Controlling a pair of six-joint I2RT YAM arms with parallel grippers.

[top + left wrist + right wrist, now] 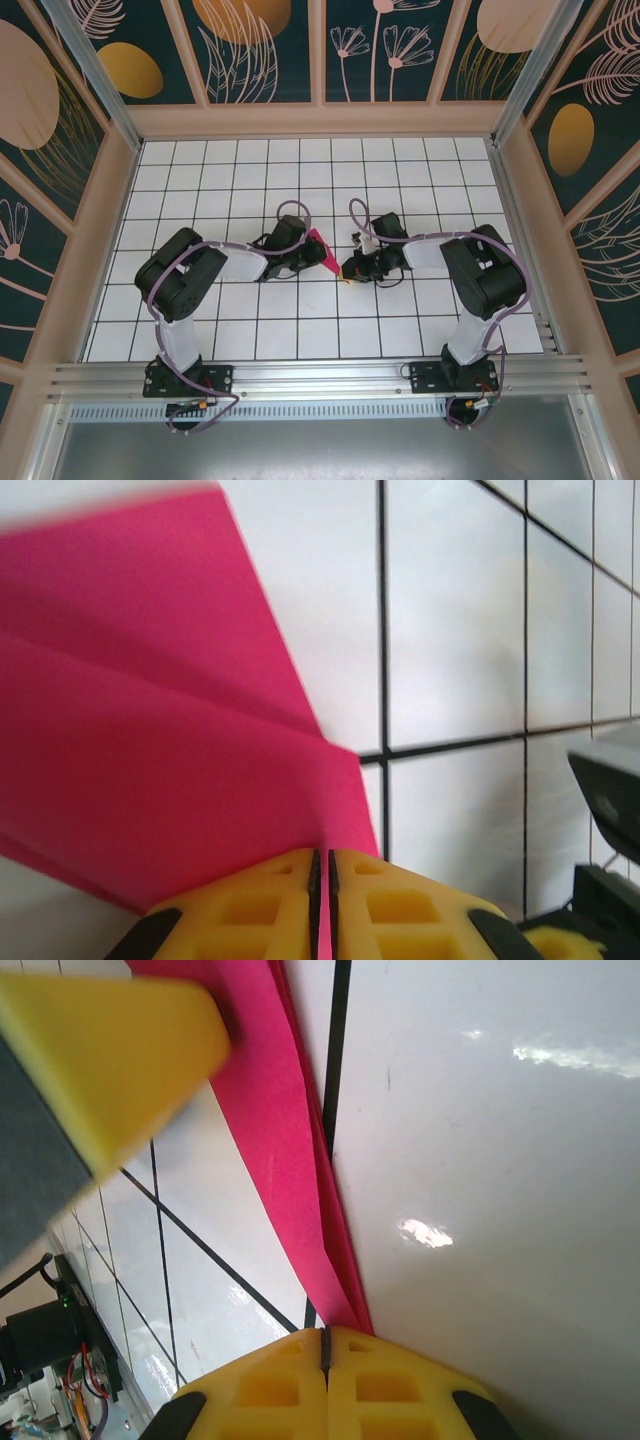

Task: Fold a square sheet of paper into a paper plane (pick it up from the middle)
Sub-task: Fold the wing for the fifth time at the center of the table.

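A: L gripper (pixel 322 865) status?
B: Yellow pads (pixel 250 905) nearly together, only a thin slit btw them. They're pinched on the bottom edge of the pink paper (pixel 150 730). In L wrist cam the pink paper fans up and left from the jaws w/ one diagonal crease across it. Top edge is blurred.
A: R gripper (pixel 325 1345)?
B: Pads pressed fully closed, and the tip of the same pink paper goes into the seam btw them. From there it runs up as a narrow folded strip w/ layers visible along the edge. It passes behind a blurred yellow finger (pixel 110 1050) of the L gripper at top left.
A: Where on the table (pixel 250 330)?
B: Top cam shows the pink paper (pixel 318 242) as a small pointed shape near table centre, btw the two gripper heads. L gripper (pixel 322 256) comes in from its left, R gripper (pixel 346 270) from lower right. Both arms are bent inward.
A: Flat or lifted?
B: Can't tell. Wrist cams show white grid tiles (pixel 450 630) behind it, contact w/ surface unclear.
A: Grippers close to each other?
B: Yes, R gripper's dark body (pixel 605 800) sits at the right edge of L wrist cam.
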